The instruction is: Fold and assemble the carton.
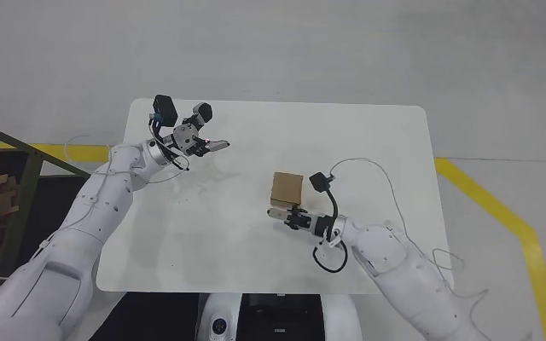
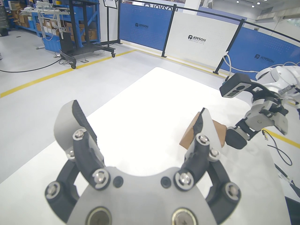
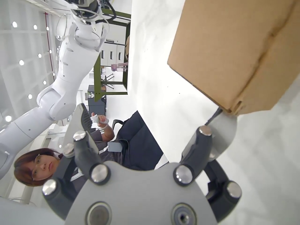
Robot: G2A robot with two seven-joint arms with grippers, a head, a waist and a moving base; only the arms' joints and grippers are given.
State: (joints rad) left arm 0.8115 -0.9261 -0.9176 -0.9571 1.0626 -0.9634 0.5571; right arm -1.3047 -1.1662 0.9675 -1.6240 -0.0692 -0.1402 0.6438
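Here: boxy cardboard carton on smooth white table; left claw, right claw both apart.

The carton is showing plain tan cardboard against the white table. The left end effector and right end effector are showing grey metal with black ribbed pads. A yellow line is striping the pale grey floor beside the table.
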